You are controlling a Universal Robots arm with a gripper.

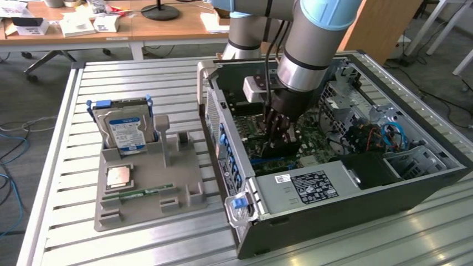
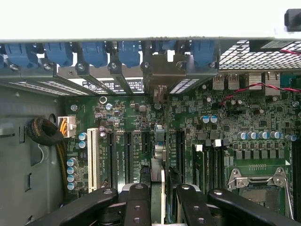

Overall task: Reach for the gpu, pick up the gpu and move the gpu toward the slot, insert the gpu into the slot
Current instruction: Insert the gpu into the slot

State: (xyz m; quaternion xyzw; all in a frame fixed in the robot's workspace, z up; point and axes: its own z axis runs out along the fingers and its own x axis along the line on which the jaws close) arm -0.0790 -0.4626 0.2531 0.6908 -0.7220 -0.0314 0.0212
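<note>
My gripper (image 1: 279, 139) is lowered inside the open computer case (image 1: 221, 127), over the green motherboard (image 2: 235, 117). It is shut on the gpu (image 2: 161, 141), a thin dark card that I see edge-on, standing upright between the black fingers (image 2: 137, 202). The gpu's silver bracket (image 2: 162, 70) stands against the case's rear panel, between the blue clips. A piece of the blue slot (image 1: 267, 164) shows just below the gripper. The card's lower edge is at the motherboard in line with the slot. I cannot tell whether it is seated.
A grey fixture tray (image 1: 185, 183) on the exterior view's left holds a blue-labelled hard drive (image 1: 126, 128), a processor chip (image 1: 119, 176) and a green memory stick (image 1: 140, 193). Inside the case are the power supply (image 1: 318, 185), the processor socket (image 2: 256, 181), a white connector (image 2: 92, 160) and cables (image 1: 388, 136).
</note>
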